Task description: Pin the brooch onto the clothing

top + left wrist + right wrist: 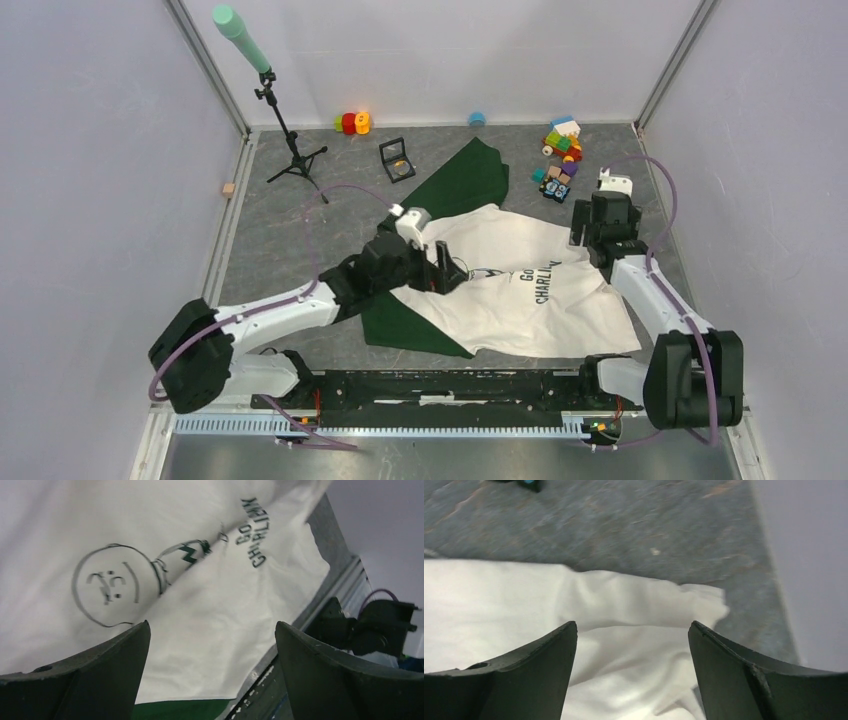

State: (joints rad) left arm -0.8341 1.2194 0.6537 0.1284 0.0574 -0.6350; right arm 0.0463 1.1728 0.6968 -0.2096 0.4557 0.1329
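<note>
T-shirt (560,310): spread on table (280,230); no brooch visible on it. Left gripper (212,630), right gripper (633,627): jaws apart, empty, above shirt. Pinning outstanding.

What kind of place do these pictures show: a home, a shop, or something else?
Most likely a robot test cell in a laboratory: plain panel walls enclose a grey table, a tripod stands in one corner, and toy blocks lie scattered.

The links (275,312) are white, joints (190,352) black, cables (673,205) purple, fingers (85,680) dark.
</note>
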